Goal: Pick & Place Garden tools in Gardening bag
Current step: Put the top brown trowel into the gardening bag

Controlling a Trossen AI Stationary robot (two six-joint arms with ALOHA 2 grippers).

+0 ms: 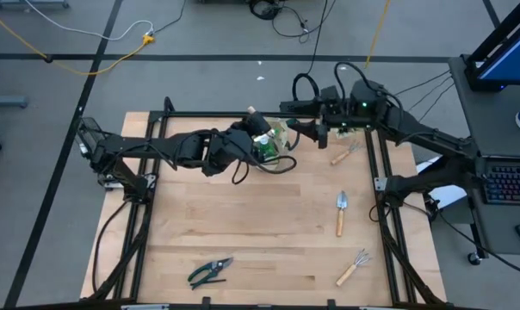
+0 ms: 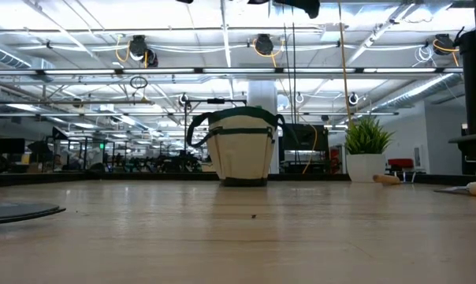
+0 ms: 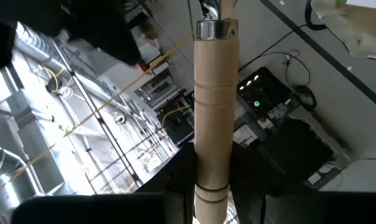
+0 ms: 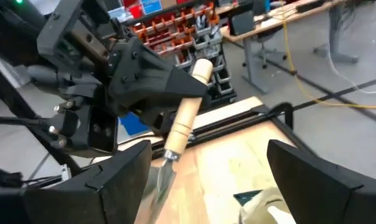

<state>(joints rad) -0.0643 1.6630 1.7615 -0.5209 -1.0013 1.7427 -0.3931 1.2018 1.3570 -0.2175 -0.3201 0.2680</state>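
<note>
The beige gardening bag [image 2: 242, 146] stands on its base at the table's far middle [image 1: 280, 138]. Above it my left gripper [image 1: 253, 131] is shut on a wooden-handled trowel [image 4: 182, 124]. My right gripper [image 4: 206, 186] stands open just right of the bag [image 1: 301, 129], level with the trowel and touching nothing. Still lying on the table are a second trowel [image 1: 340, 212], a hand rake [image 1: 352, 268], pruning shears [image 1: 210, 271] and another wooden-handled tool [image 1: 343, 155]. My left gripper pinches the trowel's wooden handle [image 3: 211, 155] between its two fingers [image 3: 175, 186], on the half toward the handle's free end [image 4: 202, 67]. The fingers come roughly level from the table's left and lie across the handle. The trowel is lifted clear and tilted, its blade [image 4: 160, 180] pointing down over the bag.
A small potted plant [image 2: 366, 146] stands at the far right of the table. The black frame rails [image 1: 376, 172] run along the table's sides and far edge. Bare wood lies between the bag and the near tools.
</note>
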